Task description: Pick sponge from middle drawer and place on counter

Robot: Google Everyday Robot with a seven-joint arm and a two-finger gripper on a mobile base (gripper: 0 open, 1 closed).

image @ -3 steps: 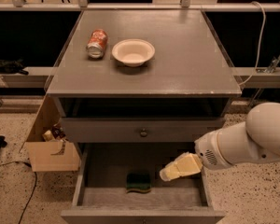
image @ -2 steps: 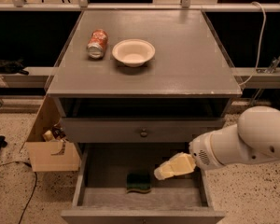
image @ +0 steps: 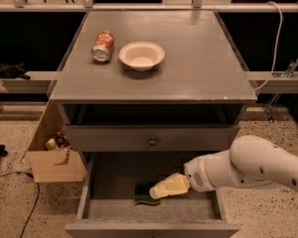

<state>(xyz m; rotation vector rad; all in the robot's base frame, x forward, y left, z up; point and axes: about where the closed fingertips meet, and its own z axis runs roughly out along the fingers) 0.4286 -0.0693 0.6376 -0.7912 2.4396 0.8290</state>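
- camera view: sponge (image: 141,196) lies in the open drawer (image: 114,180), near its front middle.
- gripper (image: 157,192) is inside the drawer, at the sponge's right edge; whether it grips cannot be told.
- likely left: grip, lift, then place on counter (image: 188,58) above the drawer.
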